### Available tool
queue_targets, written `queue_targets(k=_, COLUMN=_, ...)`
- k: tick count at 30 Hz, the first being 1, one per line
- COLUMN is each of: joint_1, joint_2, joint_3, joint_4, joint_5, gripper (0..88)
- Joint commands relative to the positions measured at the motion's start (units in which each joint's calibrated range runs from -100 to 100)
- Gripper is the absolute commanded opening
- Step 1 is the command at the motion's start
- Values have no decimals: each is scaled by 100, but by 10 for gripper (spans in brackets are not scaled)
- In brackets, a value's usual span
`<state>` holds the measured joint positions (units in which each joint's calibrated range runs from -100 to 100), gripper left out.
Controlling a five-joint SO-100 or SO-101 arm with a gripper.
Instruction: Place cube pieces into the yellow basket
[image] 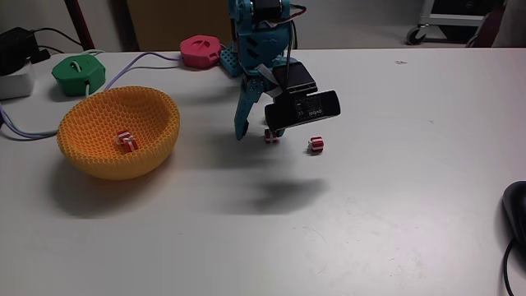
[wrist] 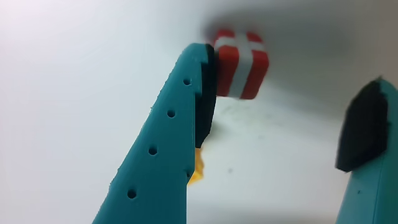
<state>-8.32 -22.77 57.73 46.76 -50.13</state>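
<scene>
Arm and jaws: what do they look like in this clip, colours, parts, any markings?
The arm is teal-blue printed plastic with dark cables at its top. A black camera with small pale lettering is mounted on the wrist. In the wrist view the gripper has teal jaws: one shows a row of small round holes, and both have black pads on the inner faces.

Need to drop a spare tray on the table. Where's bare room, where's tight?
Free: the front strip below the yellow basket and pincer, and the right side past the striped cube, short of the dark object at the right edge. Crowded: back left, with the green gadget, pink gadget and cables.
</scene>
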Motion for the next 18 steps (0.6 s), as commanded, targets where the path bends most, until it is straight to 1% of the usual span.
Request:
queue_targets(k=1, joint_1=21, joint_2=-62, joint_3=67, joint_4=-62, joint_5=-24, gripper=325)
queue_targets(k=4, joint_1=95, joint_2=-33, joint_3=115, joint_4=-97, joint_5=-59, gripper=266)
queue_targets(k=5, joint_1=142, joint_2=-33, joint_3=125, joint_4=-97, joint_5=-59, gripper=218)
queue_targets(k=7, joint_1=282, joint_2=-24, joint_3=153, joint_4=-166, joint_5=-78, gripper=70)
queue_targets(k=8, joint_1=366, joint_2=-24, joint_3=105, joint_4=-201, joint_5=39, gripper=0)
queue_targets(k=10, joint_1=655, joint_2=-52, joint_3=-347, joint_4=16, joint_5=391, gripper=0)
queue_targets(k=12, joint_1=1102, joint_2=-90, joint_3=-1118, joint_4=320, joint_5=923, gripper=0)
queue_targets(k=15, joint_1=1950, joint_2=-260, joint_3=-2283, joint_4=668, joint_5=1670, gripper=0)
queue_targets(k=18, joint_1=2882, joint_2=-327, joint_3=-3409, joint_4=1267, joint_5=2168, gripper=0)
